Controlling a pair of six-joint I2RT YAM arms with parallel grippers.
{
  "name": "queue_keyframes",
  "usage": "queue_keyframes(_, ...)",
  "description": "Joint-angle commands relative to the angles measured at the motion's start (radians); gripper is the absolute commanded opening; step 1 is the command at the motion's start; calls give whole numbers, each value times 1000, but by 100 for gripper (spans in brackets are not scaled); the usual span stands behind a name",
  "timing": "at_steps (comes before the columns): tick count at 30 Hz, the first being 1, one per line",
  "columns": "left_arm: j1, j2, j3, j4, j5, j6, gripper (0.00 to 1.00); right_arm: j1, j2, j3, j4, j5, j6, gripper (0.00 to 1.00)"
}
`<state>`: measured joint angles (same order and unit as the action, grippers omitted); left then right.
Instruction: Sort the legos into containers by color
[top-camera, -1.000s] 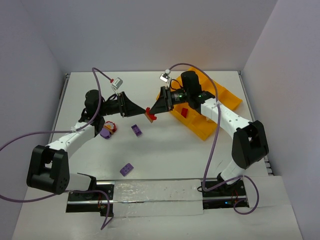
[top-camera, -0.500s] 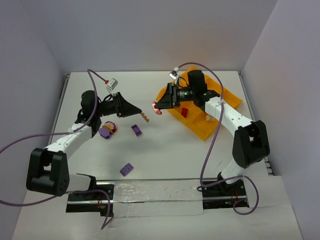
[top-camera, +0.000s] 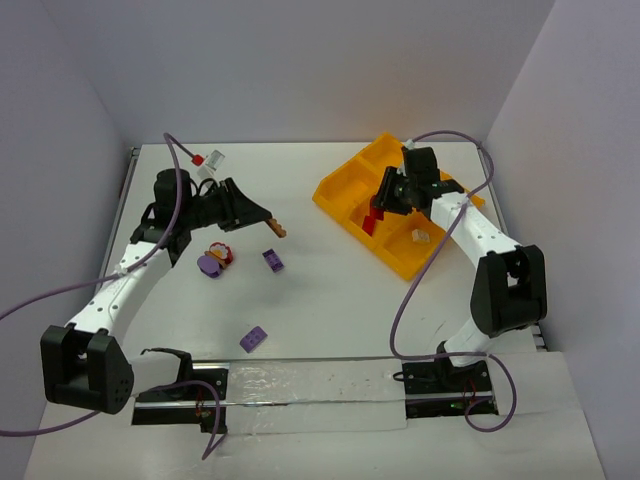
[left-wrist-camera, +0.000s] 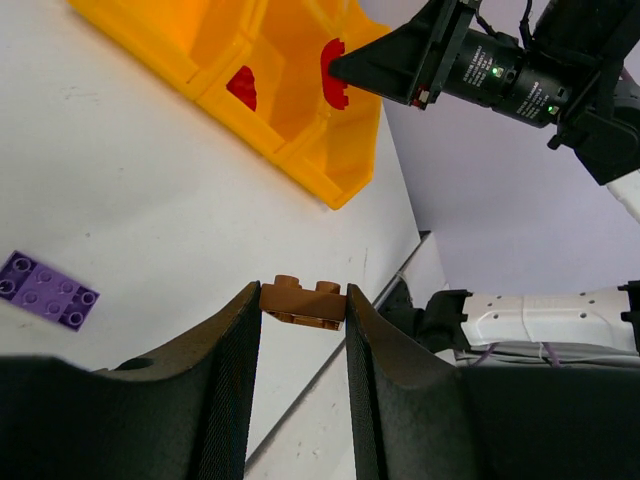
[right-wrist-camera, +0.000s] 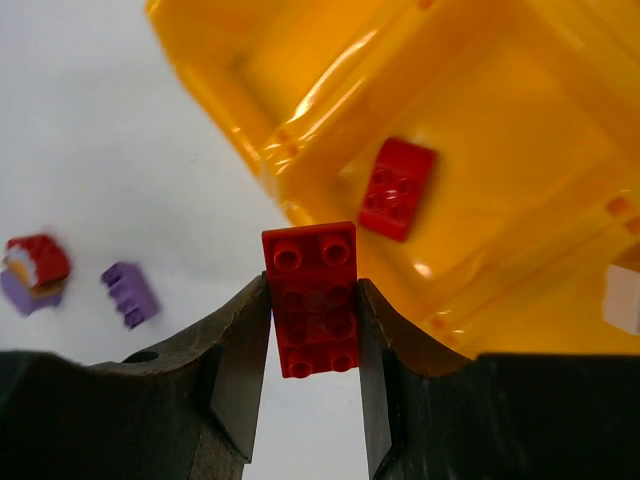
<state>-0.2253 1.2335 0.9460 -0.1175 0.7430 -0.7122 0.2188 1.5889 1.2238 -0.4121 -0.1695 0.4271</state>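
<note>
The left gripper (left-wrist-camera: 303, 298) is closed on a brown brick (left-wrist-camera: 303, 303), which it pinches by the two long sides, studs up. It hangs above the table (top-camera: 330, 300), well apart from the tray (top-camera: 345, 195). The left arm (top-camera: 120, 285) stretches forward from its base, and the wrist turns to the right.

The right gripper (right-wrist-camera: 312, 290) holds a red brick (right-wrist-camera: 310, 265) between narrow jaws. This brick is long, with its stud side facing the wrist camera. It hangs above the compartment where a second red brick (right-wrist-camera: 397, 188) lies. The right arm (top-camera: 470, 225) reaches forward and bends to the left over the tray.

The tray is orange-yellow and stands slanted on the far right of the table. One white brick (top-camera: 421, 236) lies in another compartment.

On the table there is one purple brick (top-camera: 273, 260) and one purple plate (top-camera: 253, 339), well apart from each other. One cluster (top-camera: 214, 259) stands left of the purple brick. It seems to be purple below with red and white on top, but it is small in the view.
</note>
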Motion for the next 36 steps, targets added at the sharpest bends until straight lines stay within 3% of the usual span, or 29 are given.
queue_keyframes(1,6,-28,41,-72,-39,42,0,-1,10,33,44,164,-23,5)
queue_keyframes(7,6,-54,67,-117,-47,71,0,-8,100,95,51,264,-25,13)
queue_keyframes(10,6,-56,97,-183,-68,95,0,-9,131,119,48,307,-14,48)
queue_keyframes(11,6,-57,100,-190,-73,98,0,-9,139,125,52,311,-14,51)
queue_keyframes(16,6,-60,99,-186,-80,85,0,-7,144,148,52,284,-29,59)
queue_keyframes(23,0,-27,102,-206,-124,74,0,-3,81,142,35,268,-66,61)
queue_keyframes(28,-42,23,119,-238,-214,63,0,122,-70,40,64,386,-127,61)
queue_keyframes(32,-95,75,139,-237,-252,49,0,225,-182,-103,186,516,-133,60)
queue_keyframes(34,-109,93,145,-222,-239,45,0,193,-229,-195,262,438,-33,66)
queue_keyframes(36,-111,101,147,-206,-217,55,0,139,-229,-213,280,154,63,75)
